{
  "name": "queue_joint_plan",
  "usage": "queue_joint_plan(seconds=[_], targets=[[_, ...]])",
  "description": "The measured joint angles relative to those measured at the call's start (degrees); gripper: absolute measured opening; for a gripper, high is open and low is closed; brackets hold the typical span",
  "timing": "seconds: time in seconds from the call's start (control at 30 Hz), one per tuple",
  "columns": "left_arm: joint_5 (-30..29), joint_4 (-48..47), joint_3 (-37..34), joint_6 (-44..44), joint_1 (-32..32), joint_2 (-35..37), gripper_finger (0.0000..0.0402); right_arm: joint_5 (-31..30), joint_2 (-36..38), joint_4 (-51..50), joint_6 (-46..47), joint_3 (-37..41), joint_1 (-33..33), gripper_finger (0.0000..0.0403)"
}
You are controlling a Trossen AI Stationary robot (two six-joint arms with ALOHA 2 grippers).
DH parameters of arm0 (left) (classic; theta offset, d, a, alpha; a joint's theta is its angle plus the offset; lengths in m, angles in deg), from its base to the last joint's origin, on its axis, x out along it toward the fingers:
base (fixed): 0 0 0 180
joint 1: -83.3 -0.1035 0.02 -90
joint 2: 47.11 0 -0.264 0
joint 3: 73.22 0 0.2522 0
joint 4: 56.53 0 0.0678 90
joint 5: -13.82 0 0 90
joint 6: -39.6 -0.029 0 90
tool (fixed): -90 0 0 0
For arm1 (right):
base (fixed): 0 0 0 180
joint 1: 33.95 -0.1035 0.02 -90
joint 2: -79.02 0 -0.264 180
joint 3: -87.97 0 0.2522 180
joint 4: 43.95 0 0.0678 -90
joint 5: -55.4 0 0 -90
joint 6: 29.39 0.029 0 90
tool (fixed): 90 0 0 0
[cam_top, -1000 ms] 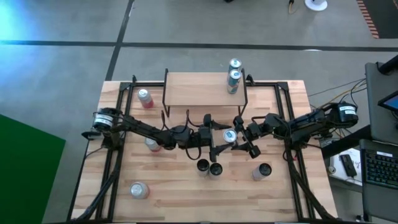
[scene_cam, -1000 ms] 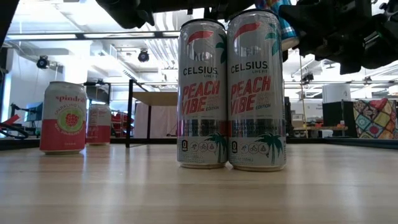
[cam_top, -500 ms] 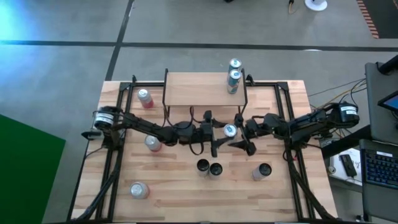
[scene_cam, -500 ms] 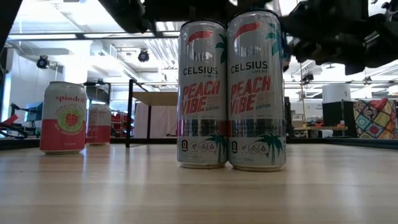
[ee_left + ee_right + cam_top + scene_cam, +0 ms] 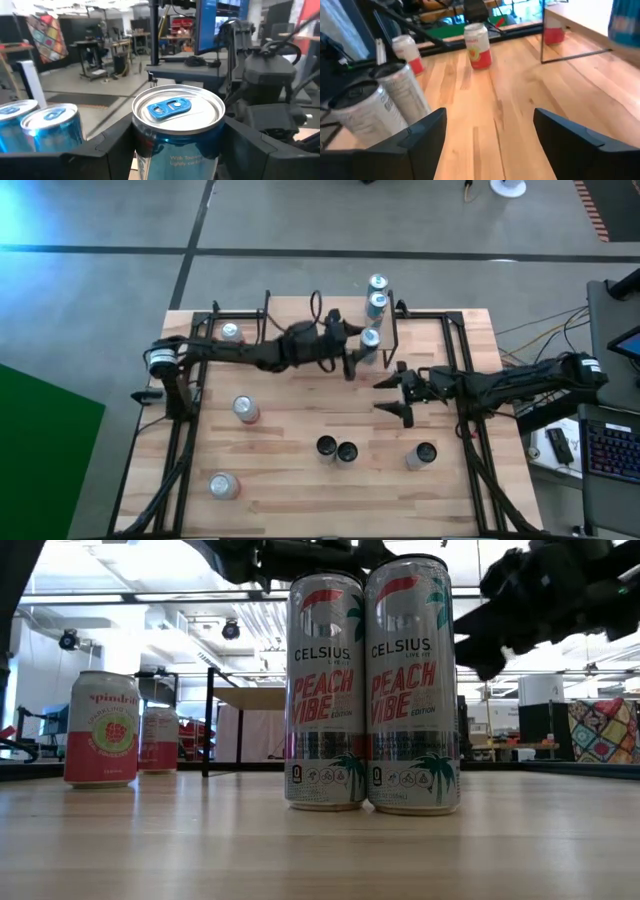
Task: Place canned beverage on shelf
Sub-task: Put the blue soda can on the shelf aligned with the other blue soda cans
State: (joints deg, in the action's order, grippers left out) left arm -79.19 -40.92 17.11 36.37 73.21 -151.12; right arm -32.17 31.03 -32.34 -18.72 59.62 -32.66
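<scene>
The can (image 5: pixel 369 340) sits clamped in the left tool (image 5: pixel 358 352) over the shelf (image 5: pixel 290 330), near two cans (image 5: pixel 376 292) already there. Lower it level before letting go. The right tool (image 5: pixel 397 395) hangs empty, fingers apart, over the table (image 5: pixel 300 500).

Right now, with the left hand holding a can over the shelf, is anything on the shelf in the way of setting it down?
Two blue-topped cans already stand at the shelf's far right end, just beyond the held can in the left hand. The plank nearer than them looks bare, so nothing visible blocks a spot beside them.
</scene>
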Motion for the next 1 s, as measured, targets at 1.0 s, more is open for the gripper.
queue_joint_plan(seconds=[1.0], targets=[[10.56,9.39,1.59,2.61,-10.69,-9.69,0.0231,-21.99,21.1,-11.87,-7.29,0.02,-2.42,0.0249]])
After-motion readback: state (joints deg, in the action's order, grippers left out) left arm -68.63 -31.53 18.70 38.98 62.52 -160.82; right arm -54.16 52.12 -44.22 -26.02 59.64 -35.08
